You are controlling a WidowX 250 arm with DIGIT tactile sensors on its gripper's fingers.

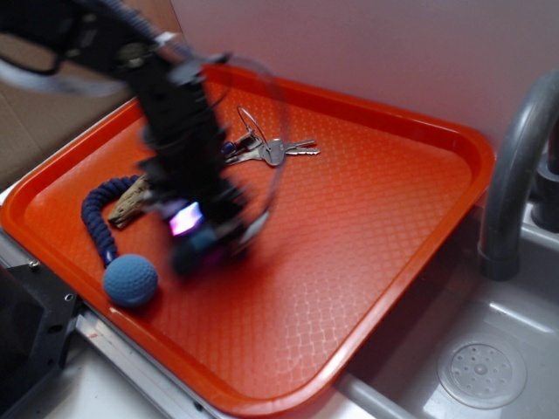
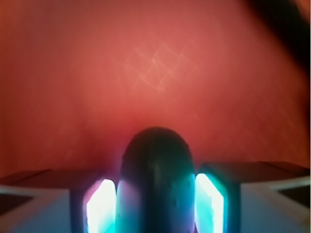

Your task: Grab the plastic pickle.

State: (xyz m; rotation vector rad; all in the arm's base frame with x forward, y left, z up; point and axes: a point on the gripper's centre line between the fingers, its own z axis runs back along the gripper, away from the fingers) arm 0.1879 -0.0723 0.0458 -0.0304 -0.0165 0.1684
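The plastic pickle (image 2: 156,179) is a smooth dark oblong with a rounded end, standing between my two glowing pads (image 2: 210,204) in the wrist view. My gripper (image 2: 155,206) is shut on it, the pads pressed to both its sides. In the exterior view the gripper (image 1: 199,237) is blurred with motion over the left middle of the orange tray (image 1: 367,218), and the dark pickle (image 1: 194,251) sticks out below the lit fingers, just above the tray floor.
A light-blue knitted ball (image 1: 130,279) on a navy rope (image 1: 100,209) lies at the tray's left front. A brown driftwood piece (image 1: 129,202) lies beside the rope. Keys on a ring (image 1: 272,151) lie at the back. A grey faucet (image 1: 515,166) and a sink drain (image 1: 482,374) are on the right.
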